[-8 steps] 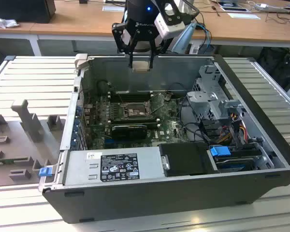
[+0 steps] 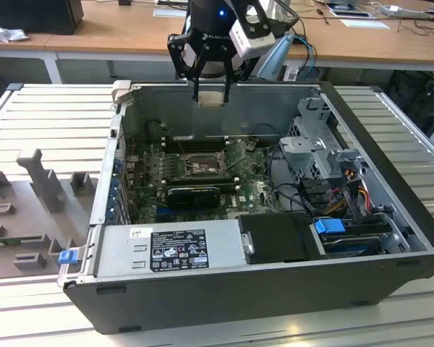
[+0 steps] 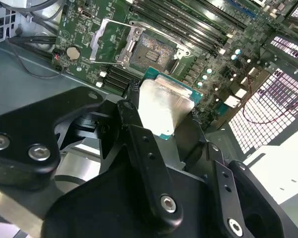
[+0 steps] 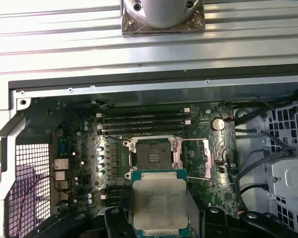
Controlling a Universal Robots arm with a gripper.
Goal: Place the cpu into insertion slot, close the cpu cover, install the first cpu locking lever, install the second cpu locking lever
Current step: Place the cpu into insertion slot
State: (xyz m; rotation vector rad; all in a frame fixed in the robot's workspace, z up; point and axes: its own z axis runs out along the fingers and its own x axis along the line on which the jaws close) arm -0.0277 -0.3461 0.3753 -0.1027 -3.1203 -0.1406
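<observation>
Gripper [image 3: 165, 116] clamped on cpu [image 4: 159, 203] by opposite edges, high above the board, well apart from the bare slot [image 4: 153, 153]. Chip likely light, stiff, fragile underneath; edges are the safe hold.

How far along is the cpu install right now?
Done: nothing seated yet; the cpu cover stands swung open beside the bare insertion slot. In hand: the gripper is shut on the cpu, holding it above the open case, apart from the slot. Left: seating the cpu, closing the cover, and both locking levers, which look unlatched.
</observation>
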